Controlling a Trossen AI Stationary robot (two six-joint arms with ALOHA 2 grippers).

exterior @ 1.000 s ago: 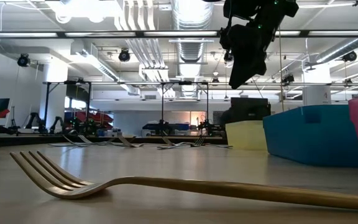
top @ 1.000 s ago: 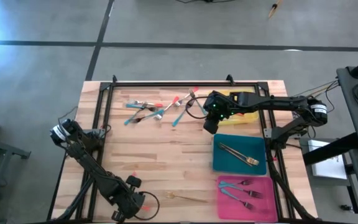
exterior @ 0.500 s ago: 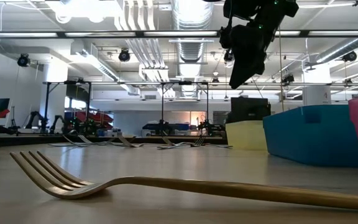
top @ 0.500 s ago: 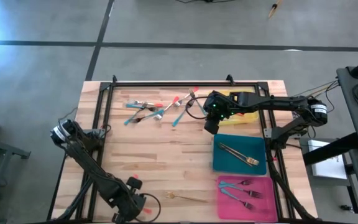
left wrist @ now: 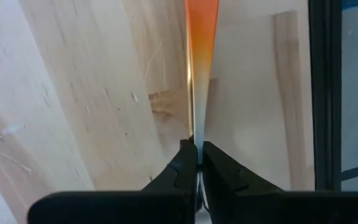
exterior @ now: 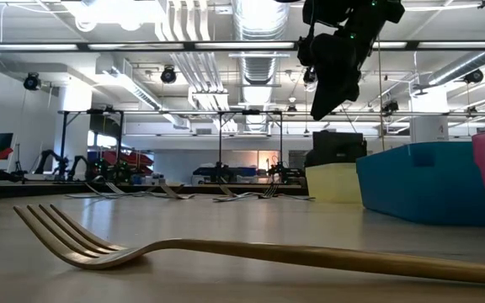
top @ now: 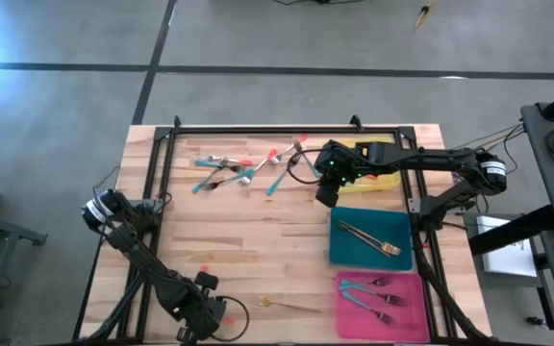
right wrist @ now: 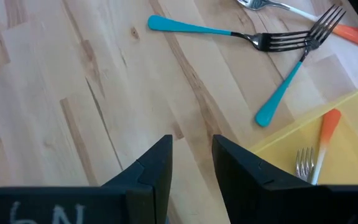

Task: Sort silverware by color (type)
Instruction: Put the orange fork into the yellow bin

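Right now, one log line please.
left gripper: shut on orange-handled utensil | right gripper: open above table, empty

From overhead we look straight down on the table (top: 258, 231); low, we skim its top; wrist views hover close over the same wood

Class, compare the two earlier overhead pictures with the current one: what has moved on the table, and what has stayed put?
Very little. The left arm's elbow at the table's left edge shifted slightly nearer the camera side; its tool stays shut on an orange-handled utensil. The right tool still hangs open beside the yellow tray. The loose forks, the gold fork and the teal tray and pink tray did not move.
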